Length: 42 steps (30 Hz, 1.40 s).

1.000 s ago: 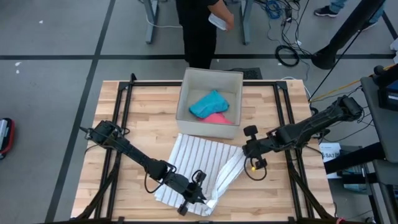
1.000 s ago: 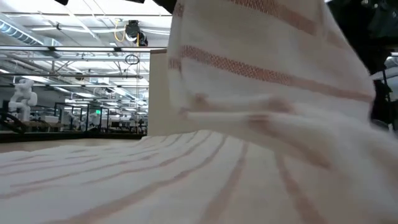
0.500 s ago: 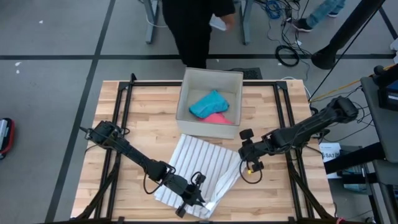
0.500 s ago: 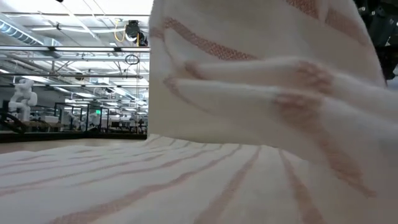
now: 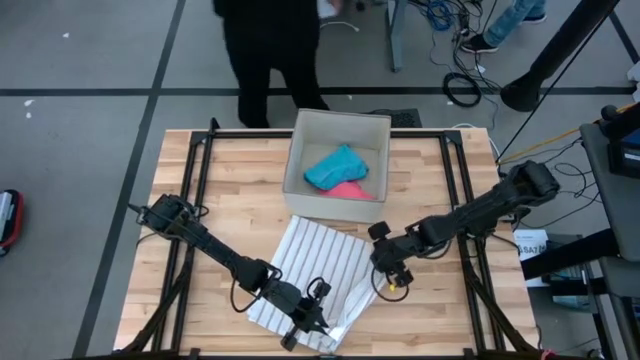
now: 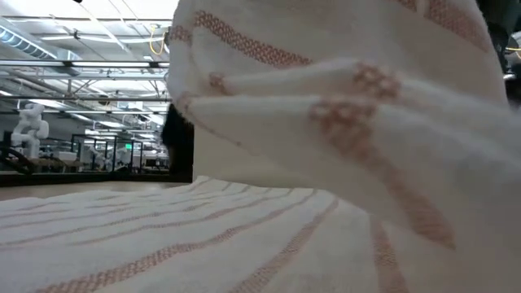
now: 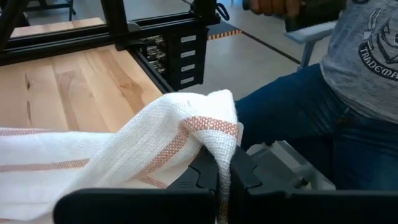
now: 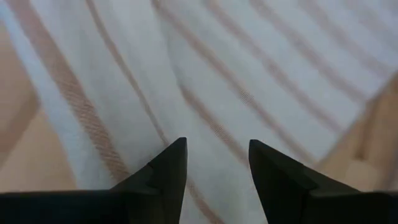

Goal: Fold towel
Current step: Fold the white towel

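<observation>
Two claws are on the job here, each doing its own bit of the fold. Towel (image 5: 320, 268), white with thin reddish stripes, lies on the wooden surface (image 5: 230, 200) around 6 o'clock, just in front of the open box (image 5: 338, 130) that holds a blue cloth (image 5: 335, 166) and a pink one (image 5: 352, 190). Left claw (image 5: 312, 322) sits at the towel's near edge, about 6 o'clock, and its wrist view shows it clamped tight on a bunched corner of the cloth, pinched right between the fingers (image 7: 205, 177). My guess is it holds that corner up off the wood so the edge can be carried over the rest. Right claw (image 5: 388, 258) is at roughly 4 o'clock by the towel's right edge, fingers spread apart with nothing between them, striped fabric spread out right beneath. Looks like it's lined up to grab the other corner so both ends lift together. A person (image 7: 348, 93) in jeans sits just past the surface's edge.
</observation>
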Motion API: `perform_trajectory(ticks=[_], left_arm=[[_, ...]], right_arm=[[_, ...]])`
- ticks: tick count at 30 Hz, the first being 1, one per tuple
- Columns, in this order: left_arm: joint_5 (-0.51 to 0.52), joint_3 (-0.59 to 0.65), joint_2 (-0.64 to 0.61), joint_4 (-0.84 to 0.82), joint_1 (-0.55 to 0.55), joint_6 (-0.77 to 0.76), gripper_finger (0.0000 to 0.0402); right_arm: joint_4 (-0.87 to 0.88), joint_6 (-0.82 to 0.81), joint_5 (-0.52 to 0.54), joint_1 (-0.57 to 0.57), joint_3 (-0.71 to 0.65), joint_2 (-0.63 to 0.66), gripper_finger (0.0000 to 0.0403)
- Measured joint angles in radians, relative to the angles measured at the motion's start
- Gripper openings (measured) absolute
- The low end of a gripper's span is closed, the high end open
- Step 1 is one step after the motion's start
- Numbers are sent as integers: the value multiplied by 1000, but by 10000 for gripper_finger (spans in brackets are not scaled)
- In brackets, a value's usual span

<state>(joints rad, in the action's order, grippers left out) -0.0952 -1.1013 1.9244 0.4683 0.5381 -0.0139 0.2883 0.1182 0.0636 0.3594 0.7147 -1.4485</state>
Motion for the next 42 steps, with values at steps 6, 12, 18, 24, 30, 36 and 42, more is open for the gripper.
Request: perform_trajectory(ticks=[6,12,18,24,30,36,42], left_arm=[[55,0,0,-61,-3,-7,5],[-3,0,0,-101,-23,-34,5],[-56,0,0,-101,-21,-39,5],[-56,0,0,-129,-20,-57,5],[-51,0,0,-150,-19,-63,5],[-51,0,0,-148,-18,-67,5],[-53,0,0,-135,-7,-66,5]], right_arm=[[-8,-31,-13,18,0,-122,156],[-54,-66,46,41,7,-193,155],[-48,-65,88,58,4,-186,130],[-18,-45,102,65,1,-151,37],[63,-42,150,85,-2,-80,11],[199,-53,256,111,42,16,3],[252,6,345,136,121,98,1]])
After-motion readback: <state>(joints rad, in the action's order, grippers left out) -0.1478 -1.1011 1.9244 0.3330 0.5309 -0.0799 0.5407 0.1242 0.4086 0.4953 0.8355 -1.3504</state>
